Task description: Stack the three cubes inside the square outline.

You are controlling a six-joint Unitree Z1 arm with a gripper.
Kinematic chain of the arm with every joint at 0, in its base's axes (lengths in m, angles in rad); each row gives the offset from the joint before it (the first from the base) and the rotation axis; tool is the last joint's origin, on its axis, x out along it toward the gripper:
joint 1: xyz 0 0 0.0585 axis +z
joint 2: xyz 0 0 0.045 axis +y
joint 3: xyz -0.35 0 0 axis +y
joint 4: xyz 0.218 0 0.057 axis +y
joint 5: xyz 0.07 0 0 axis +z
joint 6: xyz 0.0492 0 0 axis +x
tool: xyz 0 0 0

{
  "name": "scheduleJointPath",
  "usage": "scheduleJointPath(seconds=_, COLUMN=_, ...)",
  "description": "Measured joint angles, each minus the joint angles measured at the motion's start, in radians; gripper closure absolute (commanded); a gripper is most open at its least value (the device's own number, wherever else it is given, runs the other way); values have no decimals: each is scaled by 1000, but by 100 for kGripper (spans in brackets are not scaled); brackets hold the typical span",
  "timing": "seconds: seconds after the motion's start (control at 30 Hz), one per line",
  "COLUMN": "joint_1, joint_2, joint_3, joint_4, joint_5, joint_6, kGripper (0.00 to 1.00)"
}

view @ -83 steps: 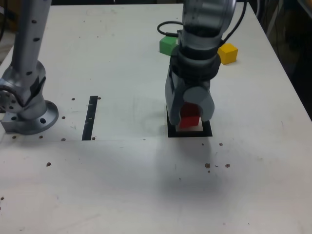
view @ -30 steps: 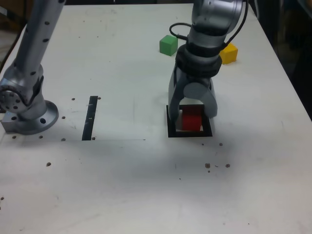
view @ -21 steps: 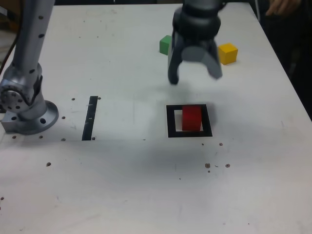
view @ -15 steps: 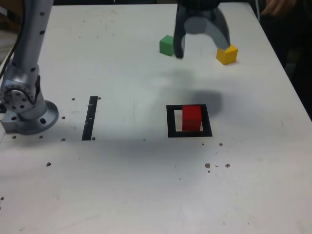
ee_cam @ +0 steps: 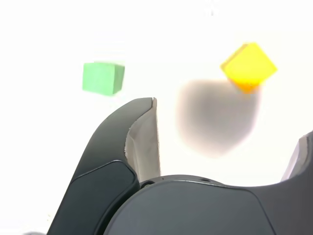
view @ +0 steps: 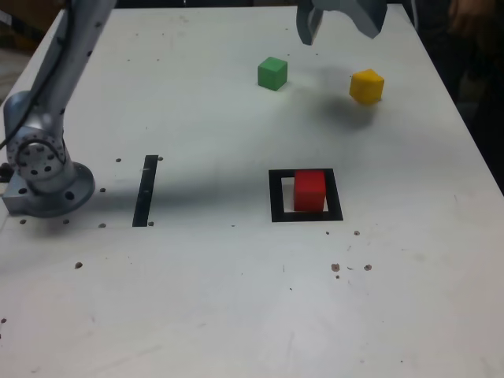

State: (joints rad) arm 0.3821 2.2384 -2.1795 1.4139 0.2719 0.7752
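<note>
From the exterior view, the gripper (view: 340,22) hangs high at the far edge of the white table (view: 236,299), partly cut off by the frame, its two jaws spread wide with nothing between them. The red cube (view: 309,190) sits inside the black square outline (view: 276,197), toward that outline's 3 o'clock side, well apart from the gripper and at its 6 o'clock. The green cube (view: 272,73) lies at about 7 o'clock from the jaws and the yellow cube (view: 367,86) at about 5 o'clock, both on the bare table and neither touched. A narrow black strip (view: 146,190) lies at 9 o'clock from the outline, near the arm's grey base (view: 43,169). In the wrist view, the gripper (ee_cam: 230,142) shows one dark finger (ee_cam: 124,147) with a pale pad and the edge of the other finger, set far apart and gripping nothing. The green cube (ee_cam: 102,77) and the yellow cube (ee_cam: 249,65) lie beyond the fingertips, with a soft shadow just beside the yellow one.
</note>
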Motion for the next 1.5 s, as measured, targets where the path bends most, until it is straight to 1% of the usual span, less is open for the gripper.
scheduleJointPath(seconds=0.07, joint_1=3, joint_2=29, joint_3=-7, joint_4=-18, joint_5=8, joint_6=64, kGripper=1)
scheduleJointPath(seconds=0.23, joint_1=-13, joint_2=83, joint_3=-14, joint_4=-72, joint_5=17, joint_6=164, kGripper=2)
scheduleJointPath(seconds=0.43, joint_1=-20, joint_2=102, joint_3=-15, joint_4=-95, joint_5=22, joint_6=233, kGripper=4)
scheduleJointPath(seconds=0.57, joint_1=-23, joint_2=123, joint_3=-19, joint_4=-114, joint_5=22, joint_6=256, kGripper=8)
scheduleJointPath(seconds=0.93, joint_1=-35, joint_2=167, joint_3=-18, joint_4=-139, joint_5=20, joint_6=269, kGripper=14)
scheduleJointPath(seconds=1.03, joint_1=-35, joint_2=179, joint_3=-19, joint_4=-146, joint_5=18, joint_6=269, kGripper=19)
scheduleJointPath(seconds=1.2, joint_1=-36, joint_2=183, joint_3=-20, joint_4=-161, joint_5=16, joint_6=277, kGripper=36)
scheduleJointPath(seconds=1.3, joint_1=-37, joint_2=183, joint_3=-20, joint_4=-164, joint_5=13, joint_6=280, kGripper=44)
scheduleJointPath(seconds=1.4, joint_1=-37, joint_2=183, joint_3=-21, joint_4=-164, joint_5=10, joint_6=281, kGripper=49)
scheduleJointPath(seconds=1.5, joint_1=-37, joint_2=189, joint_3=-21, joint_4=-168, joint_5=8, joint_6=290, kGripper=51)
